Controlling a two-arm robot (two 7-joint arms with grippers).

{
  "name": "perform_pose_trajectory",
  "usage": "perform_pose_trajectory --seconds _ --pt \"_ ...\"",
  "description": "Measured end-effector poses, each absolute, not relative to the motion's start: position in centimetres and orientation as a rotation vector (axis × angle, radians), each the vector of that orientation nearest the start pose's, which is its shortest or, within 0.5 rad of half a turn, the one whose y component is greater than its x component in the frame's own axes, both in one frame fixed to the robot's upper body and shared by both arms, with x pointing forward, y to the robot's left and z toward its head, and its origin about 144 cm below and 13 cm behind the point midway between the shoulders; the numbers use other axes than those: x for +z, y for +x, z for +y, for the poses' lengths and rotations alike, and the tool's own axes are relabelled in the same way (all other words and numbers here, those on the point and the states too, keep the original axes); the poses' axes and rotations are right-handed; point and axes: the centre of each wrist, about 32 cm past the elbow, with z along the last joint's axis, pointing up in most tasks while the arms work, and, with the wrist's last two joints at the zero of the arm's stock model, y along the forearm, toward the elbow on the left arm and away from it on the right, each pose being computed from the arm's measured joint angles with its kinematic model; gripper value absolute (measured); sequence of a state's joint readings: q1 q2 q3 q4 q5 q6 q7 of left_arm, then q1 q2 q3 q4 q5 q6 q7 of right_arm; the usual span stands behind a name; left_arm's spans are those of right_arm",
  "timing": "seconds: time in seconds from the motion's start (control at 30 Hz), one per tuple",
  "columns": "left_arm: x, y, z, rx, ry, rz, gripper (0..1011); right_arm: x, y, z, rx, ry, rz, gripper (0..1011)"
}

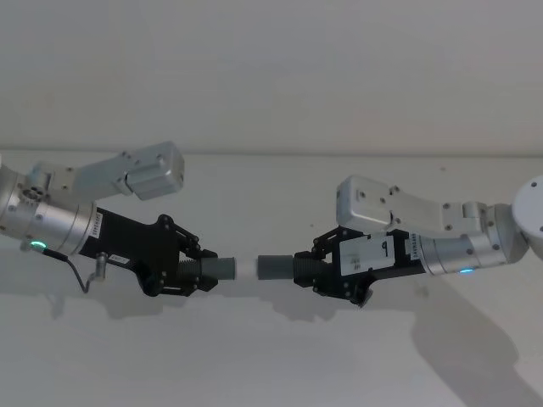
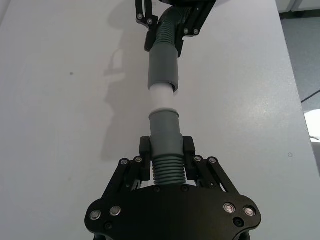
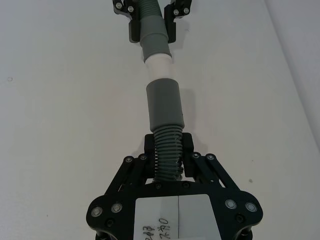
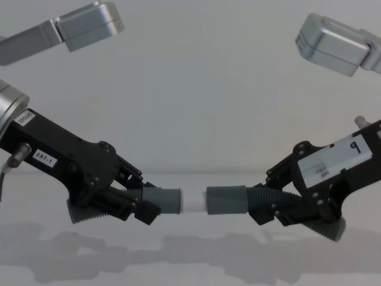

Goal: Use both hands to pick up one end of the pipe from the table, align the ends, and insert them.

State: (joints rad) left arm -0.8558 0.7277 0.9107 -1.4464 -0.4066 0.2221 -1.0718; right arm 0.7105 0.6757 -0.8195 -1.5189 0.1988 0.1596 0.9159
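Black fingers (image 2: 146,150) of my left gripper (image 1: 197,273) pinch the white-tipped pipe piece (image 1: 222,270); my right gripper (image 1: 307,271) pinches the plain-cuffed piece (image 1: 276,268). Both ends meet, aligned, above the surface (image 1: 271,356), white tip (image 4: 194,201) entering the cuff.

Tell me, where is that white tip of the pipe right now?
The white tip is in mid-air at the centre of the chest view, above the table, between the left gripper's piece and the grey cuff held by the right gripper, just reaching the cuff's mouth.
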Motion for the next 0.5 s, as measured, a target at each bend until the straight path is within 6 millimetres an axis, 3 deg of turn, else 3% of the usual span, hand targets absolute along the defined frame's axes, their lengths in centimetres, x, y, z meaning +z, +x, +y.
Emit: perform_pose_trajectory --seconds 0.5 --pt "131.2 58.3 26.19 0.048 0.616 -0.171 368 128.62 56.01 -23.72 -0.156 -0.645 -0.345 292"
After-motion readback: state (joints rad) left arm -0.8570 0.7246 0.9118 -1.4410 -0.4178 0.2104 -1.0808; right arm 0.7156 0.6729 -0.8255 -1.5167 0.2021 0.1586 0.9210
